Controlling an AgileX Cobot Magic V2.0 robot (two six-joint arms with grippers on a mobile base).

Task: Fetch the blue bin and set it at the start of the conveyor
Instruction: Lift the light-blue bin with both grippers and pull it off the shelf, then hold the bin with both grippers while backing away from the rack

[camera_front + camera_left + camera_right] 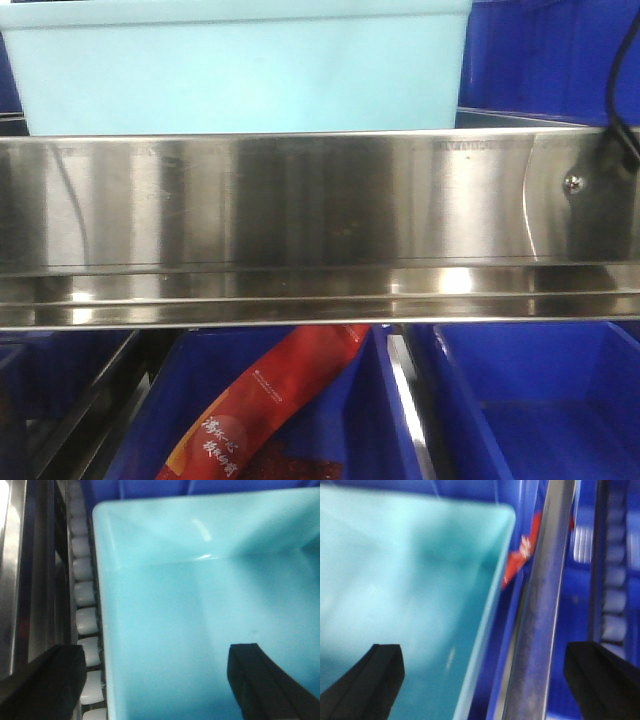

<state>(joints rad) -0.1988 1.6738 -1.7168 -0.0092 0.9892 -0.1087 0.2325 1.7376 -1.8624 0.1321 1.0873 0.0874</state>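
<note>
Fingers of my left gripper [157, 670] stand wide apart at the bottom of the left wrist view, two black blocks. One hangs over the floor of the cyan bin [210, 610], the other outside it, above a row of white rollers [85, 620]. The bin's side wall runs up between them. I cannot tell whether either finger touches the plastic. Past the rollers, at the far left edge, is a steel rail [10, 580]. A dark bin [200, 487] lies beyond the cyan bin's far rim.

My right gripper [485, 665] is spread just as wide. One black finger is over the inside of the cyan bin [395, 580], and the other is outside, beyond a slanting steel rail [540, 605]. The bin's opposite wall lies between the two fingers. This view is blurred, so the faint ladder pattern at the right edge is probably more rollers. A red packet [520, 555] shows between the bin's rim and the rail, against dark blue plastic.

From the front camera, the cyan bin [240, 70] sits on the upper shelf level, its lower part hidden behind the broad steel rail [300, 220]. Dark bins [550, 60] stand beside and behind it. Below the rail, the red packet [270, 400] leans inside another dark bin [150, 420]. A black cable [618, 100] hangs at the upper right.
</note>
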